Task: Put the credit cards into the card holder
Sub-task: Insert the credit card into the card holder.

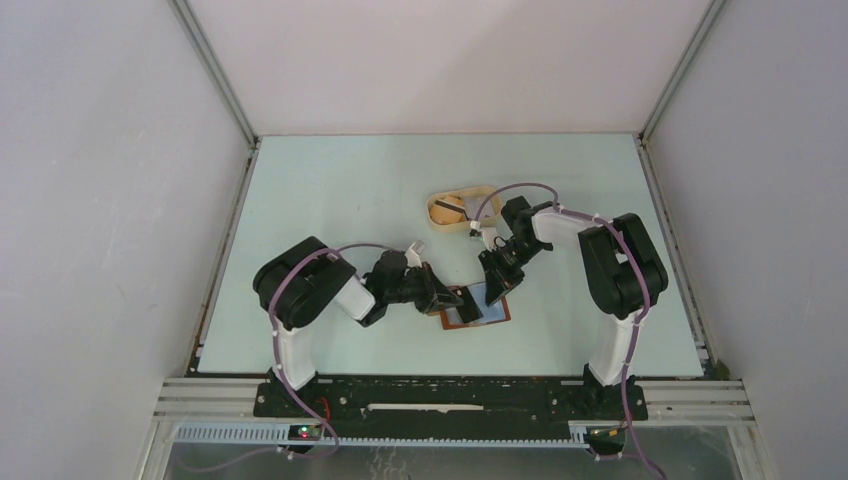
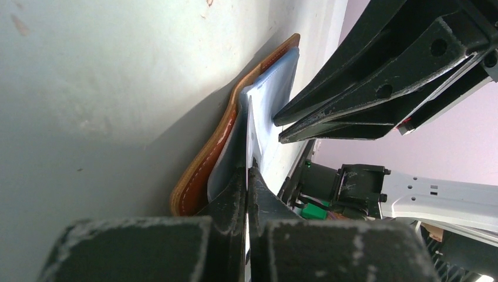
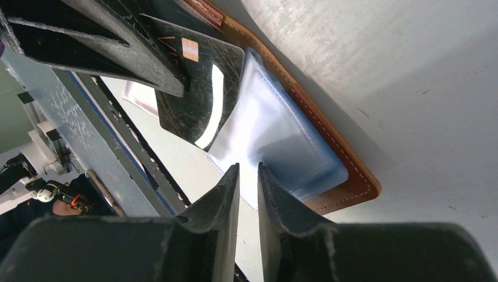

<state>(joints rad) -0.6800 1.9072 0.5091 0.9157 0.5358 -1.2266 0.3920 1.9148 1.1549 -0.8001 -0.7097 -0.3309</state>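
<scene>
Over the leather card holder gleams a scratched credit card

Brown leather card holder lies open flat; a dark credit card overlaps its clear pocket.

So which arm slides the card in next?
Left, probably. The left gripper is shut on the dark card, against the clear pocket of the card holder. The right gripper holds no card, its jaws slightly apart at that pocket.
</scene>
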